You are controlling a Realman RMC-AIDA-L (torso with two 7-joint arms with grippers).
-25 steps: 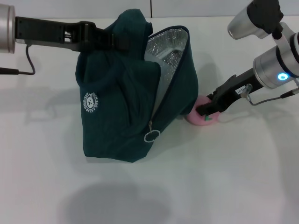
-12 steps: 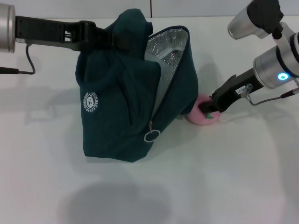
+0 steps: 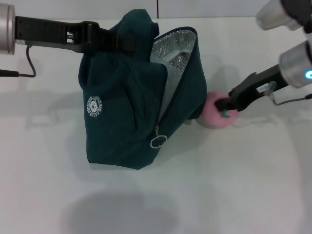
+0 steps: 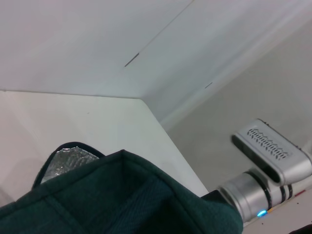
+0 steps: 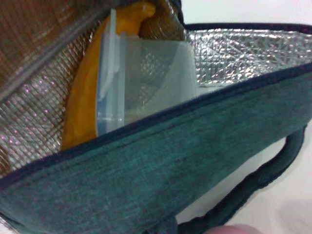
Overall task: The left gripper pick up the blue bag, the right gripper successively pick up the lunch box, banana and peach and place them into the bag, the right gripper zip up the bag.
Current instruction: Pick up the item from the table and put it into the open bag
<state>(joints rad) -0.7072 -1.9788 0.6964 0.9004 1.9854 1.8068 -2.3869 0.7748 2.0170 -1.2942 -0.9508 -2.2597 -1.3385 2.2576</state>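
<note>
On the white worktop (image 3: 234,185), the right hand (image 3: 225,105) grips the peach (image 3: 214,116) just right of the bag (image 3: 131,117). Farther left, the left hand (image 3: 105,43), clamped on the bag's top, keeps the mouth open; box (image 5: 141,83) and banana (image 5: 85,112) lie inside.

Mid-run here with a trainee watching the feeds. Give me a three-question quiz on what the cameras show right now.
1. True or false: the lunch box and the banana are already inside the blue bag.
2. What does the right gripper grip?
A. the zipper pull
B. the peach
C. a bag handle
3. Fill the gap: the left gripper holds the bag up by its ____ edge.

Key: 1 true, the right wrist view shows both against the foil lining. 2 B, beside the bag on the table. 3 top.
</note>
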